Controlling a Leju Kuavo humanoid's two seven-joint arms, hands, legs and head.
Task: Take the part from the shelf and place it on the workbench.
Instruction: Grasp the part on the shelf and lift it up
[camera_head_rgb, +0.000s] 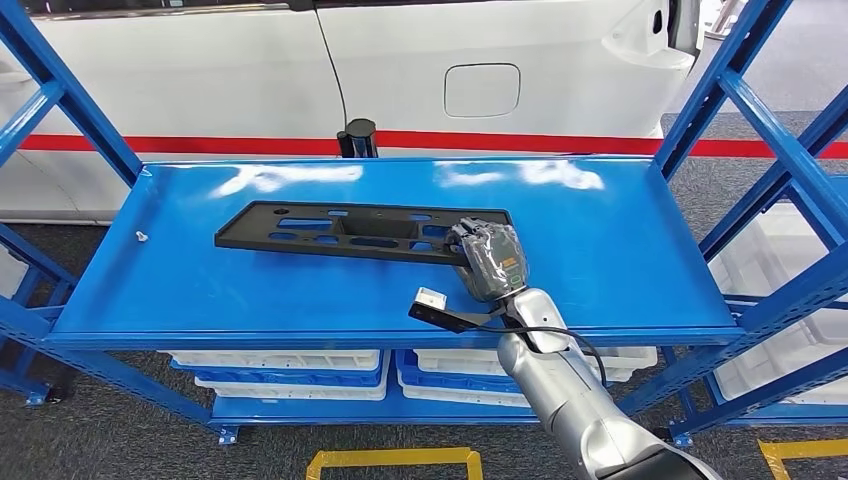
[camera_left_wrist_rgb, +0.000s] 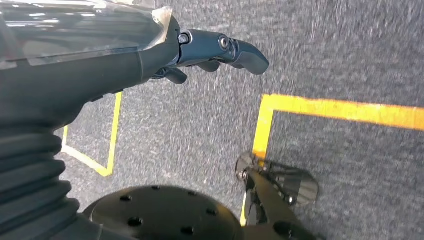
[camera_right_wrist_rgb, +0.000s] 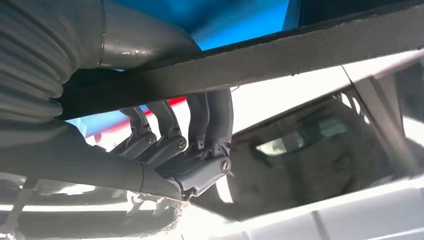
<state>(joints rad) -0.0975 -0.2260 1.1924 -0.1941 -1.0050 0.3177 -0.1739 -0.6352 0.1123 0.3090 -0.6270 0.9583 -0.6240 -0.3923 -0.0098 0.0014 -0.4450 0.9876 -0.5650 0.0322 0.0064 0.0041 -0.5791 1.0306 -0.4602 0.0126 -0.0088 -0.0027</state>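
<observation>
1. The part (camera_head_rgb: 362, 232) lies flat on the shelf (camera_head_rgb: 620, 250), its long axis running across our front.
2. Our right hand (camera_head_rgb: 488, 260) clasps the part's right end, fingers (camera_right_wrist_rgb: 210, 125) hooked round its edge.
3. Our left hand (camera_left_wrist_rgb: 150, 55) hangs over the floor (camera_left_wrist_rgb: 340, 60), fingers loosely extended, holding nothing.
4. We judge the far end will swing on lifting.

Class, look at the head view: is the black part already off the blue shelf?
No: the black part lies flat on the blue shelf, the right hand gripping its end.
</observation>
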